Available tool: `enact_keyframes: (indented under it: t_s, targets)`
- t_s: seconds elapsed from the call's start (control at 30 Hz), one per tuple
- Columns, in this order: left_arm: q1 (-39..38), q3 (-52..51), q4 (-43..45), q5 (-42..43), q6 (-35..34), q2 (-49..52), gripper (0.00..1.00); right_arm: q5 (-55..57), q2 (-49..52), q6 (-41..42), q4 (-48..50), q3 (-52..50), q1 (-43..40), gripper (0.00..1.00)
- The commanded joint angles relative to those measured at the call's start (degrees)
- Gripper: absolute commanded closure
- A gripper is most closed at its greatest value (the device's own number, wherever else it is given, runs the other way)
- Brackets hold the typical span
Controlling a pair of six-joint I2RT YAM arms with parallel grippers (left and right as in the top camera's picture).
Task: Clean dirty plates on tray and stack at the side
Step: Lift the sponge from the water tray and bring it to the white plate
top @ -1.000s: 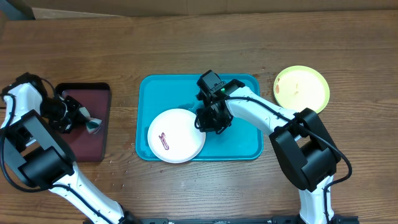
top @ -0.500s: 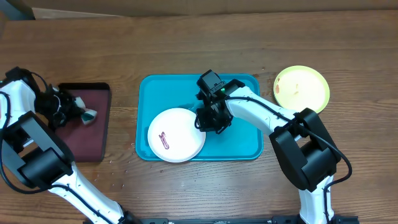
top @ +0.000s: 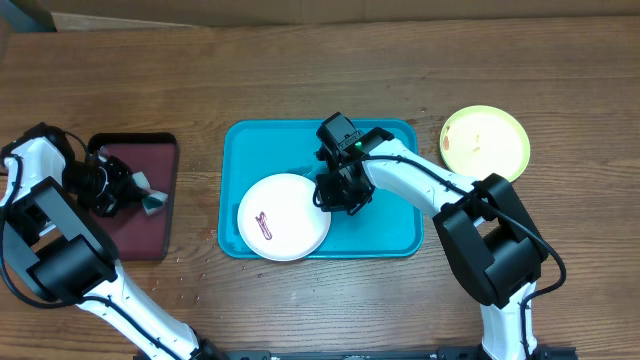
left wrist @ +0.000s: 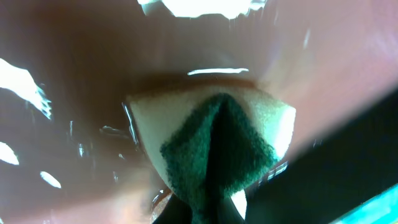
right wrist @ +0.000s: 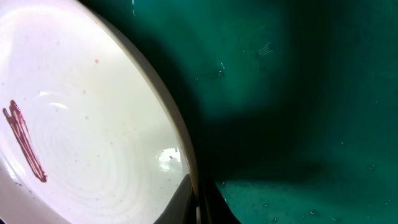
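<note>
A white plate (top: 283, 217) with a red-brown smear lies on the teal-blue tray (top: 390, 230), at its front left. My right gripper (top: 327, 200) is shut on the plate's right rim; the right wrist view shows the white plate (right wrist: 81, 143) with a finger (right wrist: 198, 202) on each side of its edge. The yellow-green plate (top: 485, 142) lies on the table right of the tray. My left gripper (top: 138, 193) is over the maroon tray (top: 140, 235), shut on a green-and-white sponge (left wrist: 214, 146). The light blue plate is not in view.
The small dark maroon black-rimmed tray stands left of the teal tray on the wooden table (top: 300, 80). A cardboard edge (top: 300, 8) runs along the back.
My left gripper with the sponge swung up and left over the maroon tray, then came back down to the right. The right arm and white plate have not moved.
</note>
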Motion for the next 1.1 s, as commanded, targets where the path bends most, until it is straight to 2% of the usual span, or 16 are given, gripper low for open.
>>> enact_keyframes:
  t_s: [0.0,0.17,0.3,0.37,0.5,0.7,0.83,0.9,1.07]
  targets:
    - [1.11,7.04,-5.03,2.64,1.66,0.44,0.96,0.42,0.33,0.31,0.39,-0.52,-0.11,0.96]
    - [2.51,20.04,-14.91,2.71,1.68,-1.11,0.96,0.50,0.33,0.33,1.79,-0.52,-0.09,0.96]
    - [2.73,25.49,-18.05,2.58,1.90,-4.04,0.96,0.50,0.33,0.31,1.81,-0.52,-0.09,0.96]
    - [2.29,25.31,-18.29,1.62,3.02,-5.64,0.96,0.50,0.33,0.31,1.99,-0.52,-0.09,0.96]
    - [0.57,22.21,-17.18,-6.32,3.13,-5.20,0.96,0.50,0.33,0.31,2.25,-0.52,-0.09,0.96]
    - [-1.33,9.73,-11.17,-6.38,2.36,-5.05,0.96,0.46,0.33,0.33,2.47,-0.52,-0.09,0.96]
    - [-0.90,12.13,-13.53,-6.64,3.26,-5.70,0.96,0.50,0.33,0.35,2.78,-0.52,-0.09,0.96]
    - [-0.35,15.91,-16.02,-5.40,1.88,-6.78,0.96,1.22,0.33,2.71,3.39,-0.52,-0.28,0.96]
    - [-0.68,25.44,-18.49,-2.21,2.78,-12.33,0.96,4.83,0.33,14.56,6.47,-0.52,-0.66,0.96]
